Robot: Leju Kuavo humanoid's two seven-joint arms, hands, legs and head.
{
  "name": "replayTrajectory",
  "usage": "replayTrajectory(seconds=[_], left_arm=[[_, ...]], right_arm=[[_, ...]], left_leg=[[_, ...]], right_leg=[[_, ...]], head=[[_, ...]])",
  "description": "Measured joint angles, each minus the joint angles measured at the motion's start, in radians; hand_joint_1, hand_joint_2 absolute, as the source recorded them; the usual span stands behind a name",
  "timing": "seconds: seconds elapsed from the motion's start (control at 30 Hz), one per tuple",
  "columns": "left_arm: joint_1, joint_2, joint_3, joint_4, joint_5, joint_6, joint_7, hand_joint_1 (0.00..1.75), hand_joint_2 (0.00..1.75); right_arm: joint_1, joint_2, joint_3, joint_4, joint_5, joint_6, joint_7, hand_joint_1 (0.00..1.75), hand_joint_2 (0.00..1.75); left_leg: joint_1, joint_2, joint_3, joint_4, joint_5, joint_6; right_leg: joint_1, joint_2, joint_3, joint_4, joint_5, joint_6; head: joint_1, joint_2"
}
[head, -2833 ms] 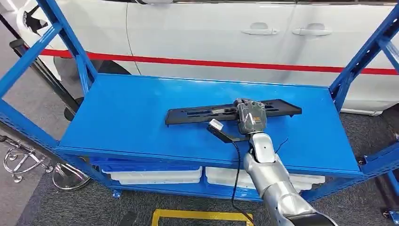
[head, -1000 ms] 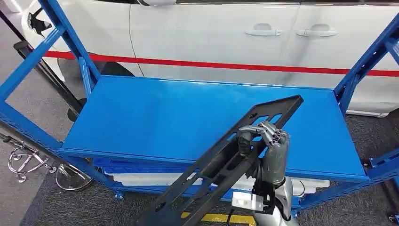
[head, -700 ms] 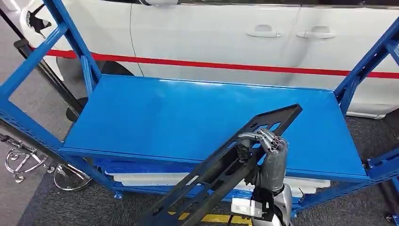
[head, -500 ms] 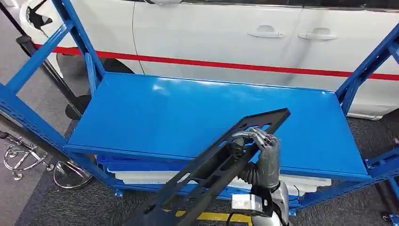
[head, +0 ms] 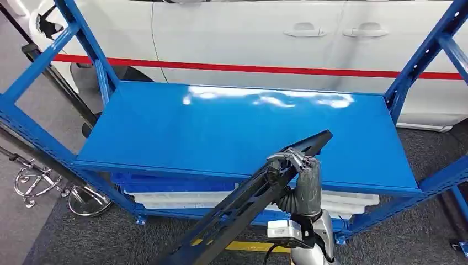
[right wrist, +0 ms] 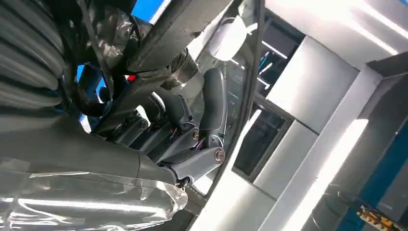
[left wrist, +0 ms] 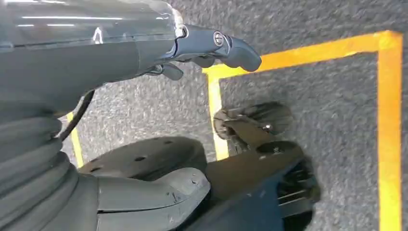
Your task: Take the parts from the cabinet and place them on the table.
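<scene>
A long black slotted part (head: 243,204) hangs tilted in front of the blue cabinet shelf (head: 193,127). Its far end reaches over the shelf's front edge and its near end drops toward the floor at the lower left. My right hand (head: 301,176) grips the part near its upper end, with the fingers wrapped over its edge. In the right wrist view the right hand (right wrist: 183,139) has its dark fingers curled around the black part (right wrist: 178,29). My left hand (left wrist: 144,53) hangs over the grey floor, fingers apart, holding nothing.
A white car (head: 248,38) with a red stripe stands close behind the cabinet. Blue uprights (head: 83,44) frame both shelf ends. White bins (head: 176,199) sit on the lower shelf. Yellow floor tape (left wrist: 385,120) lies below, and chrome stand legs (head: 33,182) are at the left.
The part lay flat on the shelf under my right hand; it has since been lifted off, tilted steeply and drawn back toward me. The camera has also shifted slightly.
</scene>
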Motion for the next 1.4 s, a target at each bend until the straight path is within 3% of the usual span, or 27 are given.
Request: replayTrajectory(seconds=[0.03, 0.07, 0.1, 0.13, 0.2, 0.23, 0.37, 0.4, 0.47, 0.53, 0.57, 0.6, 0.67, 0.7, 0.73, 0.77, 0.87, 0.9, 0.97, 1.03, 1.07, 1.13, 1.2, 1.23, 1.27, 1.37, 1.4], left_arm=[[0.0, 0.0, 0.0, 0.0, 0.0, 0.002, 0.002, 0.0, 1.75], [0.0, 0.0, 0.0, 0.0, 0.0, 0.003, 0.003, 0.0, 1.75], [0.0, 0.0, 0.0, 0.0, -0.001, 0.003, 0.004, 0.0, 1.75], [0.0, 0.0, 0.0, 0.0, -0.002, 0.003, 0.004, 0.0, 1.75], [-0.004, 0.0, 0.0, 0.0, -0.003, 0.005, 0.006, 0.0, 1.75], [-0.009, 0.001, 0.0, 0.0, -0.003, 0.006, 0.008, 0.0, 1.75], [-0.005, 0.0, 0.0, 0.0, -0.003, 0.008, 0.01, 0.0, 1.75], [-0.005, -0.002, 0.0, 0.0, -0.003, 0.008, 0.01, 0.0, 1.75], [-0.008, 0.0, 0.0, 0.0, -0.003, 0.009, 0.012, 0.0, 1.75], [-0.008, 0.0, 0.001, 0.0, -0.006, 0.009, 0.015, 0.0, 1.75], [-0.008, 0.0, 0.001, 0.0, -0.006, 0.009, 0.015, 0.0, 1.75], [-0.008, 0.0, 0.001, 0.0, -0.006, 0.009, 0.016, 0.0, 1.75], [-0.007, -0.001, 0.001, 0.0, -0.006, 0.009, 0.017, 0.0, 1.75], [-0.007, -0.001, 0.001, 0.0, -0.006, 0.008, 0.017, 0.0, 1.75], [-0.007, -0.001, 0.001, 0.0, -0.006, 0.006, 0.017, 0.0, 1.75], [-0.008, -0.002, 0.001, 0.0, -0.006, 0.005, 0.018, 0.0, 1.75], [-0.007, -0.002, 0.001, 0.0, -0.003, 0.002, 0.019, 0.0, 1.75], [-0.006, -0.001, 0.002, 0.0, -0.003, 0.002, 0.02, 0.0, 1.75], [-0.006, -0.001, 0.003, 0.0, -0.003, 0.002, 0.021, 0.0, 1.75], [-0.006, -0.001, 0.003, 0.0, -0.003, 0.002, 0.021, 0.0, 1.75], [-0.006, -0.001, 0.003, 0.0, -0.003, 0.002, 0.021, 0.0, 1.75], [-0.006, -0.001, 0.003, 0.0, -0.003, 0.002, 0.021, 0.0, 1.75], [-0.007, -0.001, 0.003, 0.0, -0.002, 0.0, 0.021, 0.0, 1.75], [-0.009, 0.0, 0.003, 0.0, -0.002, 0.0, 0.021, 0.0, 1.75], [-0.009, 0.0, 0.003, 0.0, 0.0, 0.0, 0.021, 0.0, 1.75], [-0.008, 0.0, 0.006, 0.0, 0.002, -0.001, 0.021, 0.0, 1.75], [-0.006, -0.003, 0.006, 0.002, 0.003, -0.002, 0.022, 0.0, 1.75]], right_arm=[[-0.002, 0.003, 0.001, 0.004, -0.003, 0.0, -0.002, 1.75, 1.75], [-0.005, 0.006, 0.002, 0.008, -0.005, 0.0, -0.005, 1.75, 1.75], [-0.006, 0.009, 0.002, 0.011, -0.008, 0.0, -0.009, 1.75, 1.75], [-0.008, 0.012, 0.002, 0.014, -0.012, 0.0, -0.013, 1.75, 1.75], [-0.012, 0.019, 0.002, 0.014, -0.018, -0.002, -0.017, 1.75, 1.75], [-0.012, 0.023, 0.002, 0.015, -0.02, -0.003, -0.019, 1.75, 1.75], [-0.014, 0.03, 0.002, 0.019, -0.02, -0.003, -0.024, 1.75, 1.75], [-0.015, 0.029, 0.002, 0.02, -0.02, -0.003, -0.024, 1.75, 1.75], [-0.015, 0.029, 0.002, 0.021, -0.021, -0.004, -0.025, 1.75, 1.75], [-0.014, 0.029, 0.002, 0.023, -0.021, -0.005, -0.027, 1.75, 1.75], [-0.014, 0.029, 0.002, 0.024, -0.021, -0.005, -0.027, 1.75, 1.75], [-0.014, 0.029, 0.002, 0.026, -0.021, -0.006, -0.027, 1.75, 1.75], [-0.014, 0.029, 0.002, 0.027, -0.021, -0.006, -0.028, 1.75, 1.75], [-0.014, 0.029, 0.002, 0.027, -0.021, -0.006, -0.029, 1.75, 1.75], [-0.015, 0.03, 0.002, 0.027, -0.022, -0.007, -0.03, 1.75, 1.75], [-0.014, 0.031, 0.002, 0.027, -0.022, -0.008, -0.032, 1.75, 1.75], [-0.012, 0.031, 0.002, 0.028, -0.024, -0.011, -0.032, 1.75, 1.75], [-0.012, 0.031, 0.002, 0.029, -0.024, -0.011, -0.032, 1.75, 1.75], [-0.013, 0.034, 0.002, 0.029, -0.024, -0.013, -0.033, 1.75, 1.75], [-0.011, 0.035, 0.002, 0.029, -0.024, -0.013, -0.032, 1.75, 1.75], [-0.011, 0.035, 0.002, 0.03, -0.024, -0.013, -0.032, 1.75, 1.75], [-0.01, 0.036, 0.002, 0.031, -0.024, -0.013, -0.032, 1.75, 1.75], [-0.01, 0.036, 0.002, 0.031, -0.024, -0.013, -0.032, 1.75, 1.75], [-0.009, 0.037, 0.002, 0.031, -0.022, -0.013, -0.034, 1.75, 1.75], [-0.009, 0.037, 0.002, 0.031, -0.018, -0.015, -0.035, 1.75, 1.75], [-0.001, 0.045, 0.003, 0.032, 0.021, -0.026, -0.036, 1.75, 1.75], [0.002, 0.044, 0.003, 0.033, 0.035, -0.029, -0.036, 1.75, 1.75]], left_leg=[[0.0, 0.0, -0.017, 0.068, -0.033, -0.002], [0.0, 0.0, -0.012, 0.092, -0.041, -0.002], [0.0, 0.0, 0.02, 0.063, -0.028, 0.001], [-0.001, 0.0, 0.072, -0.007, -0.003, 0.005], [-0.004, 0.0, 0.217, -0.214, 0.047, 0.022], [-0.011, 0.001, 0.228, -0.247, 0.035, 0.026], [-0.016, 0.0, 0.209, -0.252, 0.076, 0.045], [-0.003, 0.006, 0.207, -0.263, 0.096, 0.051], [-0.004, 0.01, 0.176, -0.267, 0.124, 0.066], [-0.005, 0.012, 0.147, -0.264, 0.144, 0.064], [-0.005, 0.013, 0.132, -0.26, 0.153, 0.062], [-0.004, 0.013, 0.116, -0.255, 0.161, 0.059], [-0.002, 0.014, 0.085, -0.245, 0.176, 0.052], [-0.001, 0.014, 0.075, -0.238, 0.181, 0.047], [-0.004, 0.013, 0.065, -0.233, 0.186, 0.042], [-0.005, 0.013, 0.061, -0.228, 0.192, 0.035], [-0.004, 0.012, 0.059, -0.238, 0.217, 0.015], [0.001, 0.009, 0.05, -0.232, 0.209, 0.01], [0.001, 0.009, 0.018, -0.14, 0.101, 0.002], [0.001, 0.009, -0.027, 0.023, 0.005, -0.004], [0.001, 0.009, -0.035, 0.08, -0.008, -0.004], [0.001, 0.009, 0.014, 0.05, 0.036, 0.001], [-0.002, 0.008, 0.139, -0.129, 0.097, 0.015], [-0.007, 0.004, 0.195, -0.227, 0.087, 0.029], [-0.01, 0.003, 0.219, -0.265, 0.079, 0.031], [-0.019, 0.002, 0.211, -0.264, 0.093, 0.038], [-0.007, 0.005, 0.204, -0.283, 0.114, 0.049]], right_leg=[[0.002, -0.001, -0.013, 0.001, 0.009, -0.001], [0.004, -0.002, -0.026, 0.002, 0.018, 0.0], [0.006, -0.003, -0.038, 0.003, 0.027, 0.0], [0.008, -0.003, -0.047, 0.004, 0.035, 0.001], [0.01, -0.002, -0.062, 0.005, 0.053, 0.006], [0.015, -0.002, -0.065, 0.005, 0.061, 0.013], [0.01, -0.005, -0.065, -0.012, 0.096, 0.038], [0.007, 0.001, -0.074, -0.004, 0.085, 0.041], [0.007, 0.005, -0.104, 0.084, -0.045, 0.048], [0.002, 0.005, -0.131, 0.233, -0.141, 0.056], [0.001, 0.005, -0.133, 0.28, -0.144, 0.059], [-0.001, 0.004, -0.118, 0.29, -0.121, 0.062], [-0.006, 0.004, -0.025, 0.186, -0.05, 0.064], [-0.009, 0.004, 0.04, 0.099, -0.038, 0.064], [-0.008, 0.006, 0.093, 0.015, -0.07, 0.061], [0.0, 0.01, 0.114, -0.032, -0.085, 0.052], [0.008, 0.009, 0.099, -0.023, -0.066, 0.034], [-0.006, 0.004, 0.093, -0.032, -0.053, 0.02], [-0.001, 0.001, 0.068, -0.031, -0.033, 0.001], [0.003, -0.001, 0.042, -0.03, -0.013, -0.001], [0.005, -0.002, 0.028, -0.027, -0.004, -0.001], [0.008, -0.003, 0.006, -0.023, 0.009, 0.0], [0.012, -0.002, -0.006, -0.02, 0.02, 0.002], [0.011, -0.003, -0.01, -0.018, 0.025, 0.005], [0.014, -0.003, -0.015, -0.016, 0.032, 0.014], [0.004, -0.005, -0.018, -0.024, 0.054, 0.033], [0.01, -0.002, -0.021, -0.023, 0.052, 0.04]], head=[[0.0, 0.0], [0.0, 0.0], [0.0, 0.0], [0.0, 0.0], [0.0, 0.0], [0.0, 0.0], [0.0, 0.0], [-0.001, 0.0], [0.0, 0.0], [0.002, 0.0], [0.001, 0.0], [0.002, 0.0], [0.001, 0.0], [0.002, 0.0], [0.001, 0.0], [0.0, 0.0], [0.0, 0.0], [0.0, 0.0], [0.0, 0.0], [0.0, 0.0], [0.0, 0.0], [-0.001, 0.0], [-0.001, 0.0], [0.0, 0.0], [0.0, 0.0], [0.0, 0.0], [0.0, 0.0]])
